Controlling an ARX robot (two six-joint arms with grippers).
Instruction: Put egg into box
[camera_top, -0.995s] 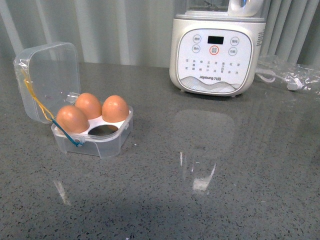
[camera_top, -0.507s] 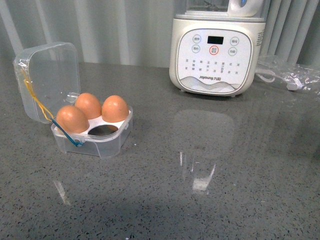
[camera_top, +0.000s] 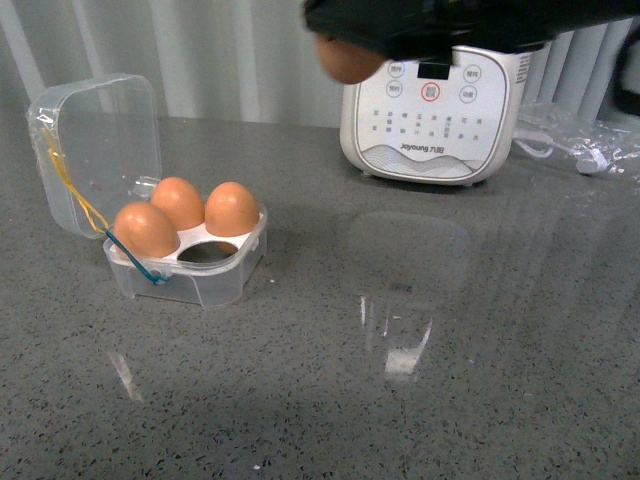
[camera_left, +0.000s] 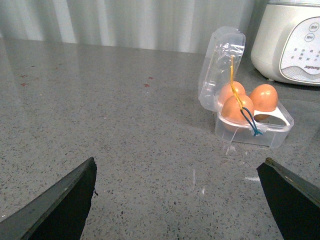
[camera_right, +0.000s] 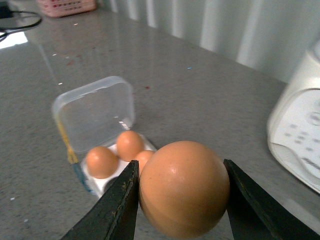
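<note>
My right pincer (camera_right: 180, 166) is clamped on the smooth orange-brown egg (camera_right: 184, 192), held well clear of the lid-open clear-plastic four-egg box (camera_right: 95, 107). My left pincer (camera_left: 179, 161) gapes wide, empty.

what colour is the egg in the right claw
The egg is plain orange-brown, clearest in the right wrist view.

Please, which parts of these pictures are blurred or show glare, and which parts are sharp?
Front view: the right arm and its egg are smeared by motion blur; pale light reflections lie on the grey countertop. Right wrist view: the held egg is fairly sharp, the blender base and the box behind are soft. Left wrist view: evenly lit, the box is sharp.
</note>
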